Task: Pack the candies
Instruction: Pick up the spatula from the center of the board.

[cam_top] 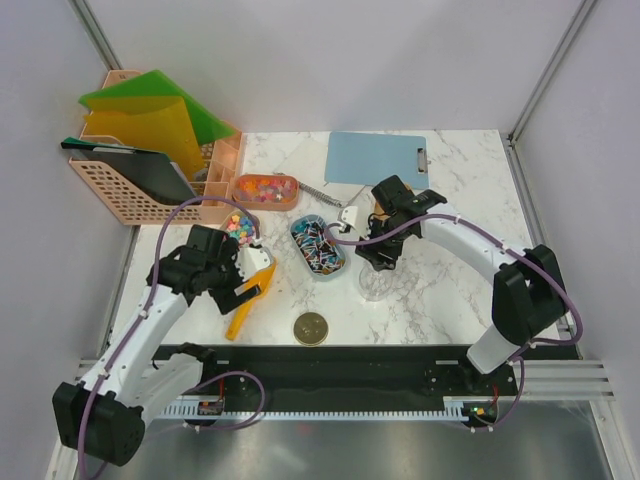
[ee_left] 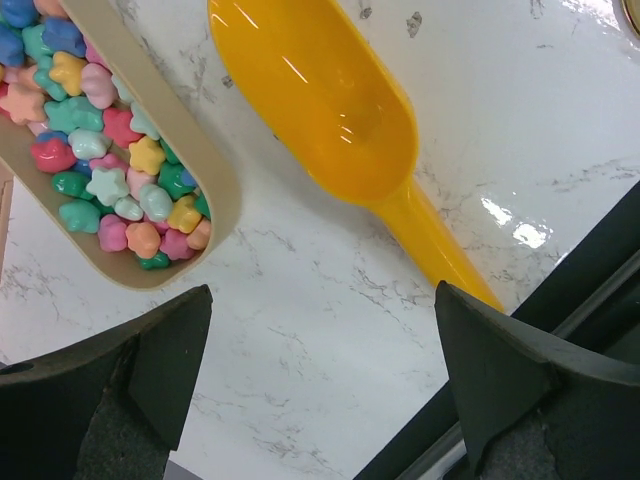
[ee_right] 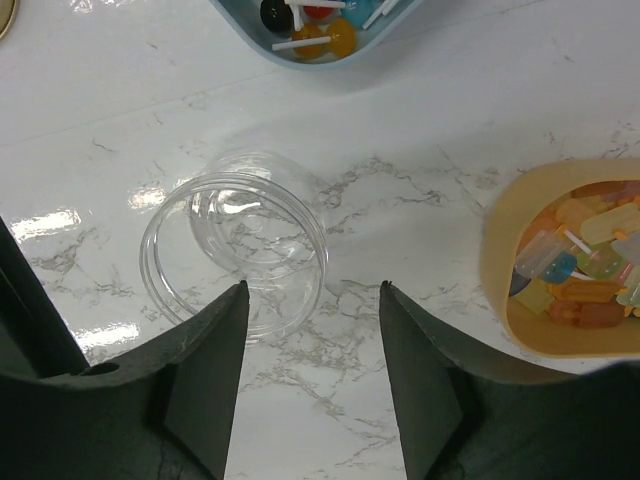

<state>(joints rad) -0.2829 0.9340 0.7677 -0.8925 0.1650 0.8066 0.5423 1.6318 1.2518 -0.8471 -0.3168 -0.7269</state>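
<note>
Bright, even white light comes from overhead. The marble table [cam_top: 430,300] shines, with glare patches just beside the clear jar [ee_right: 240,250], whose own shadow is faint and soft. Well left of the jar, the scoop [ee_left: 330,110] carries glossy streaks and the candies [ee_left: 100,150] look crisp.

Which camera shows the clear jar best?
Right wrist view: the clear jar is large and close, open rim and empty inside plain. Top view gives only a faint outline; left wrist view misses it.
</note>
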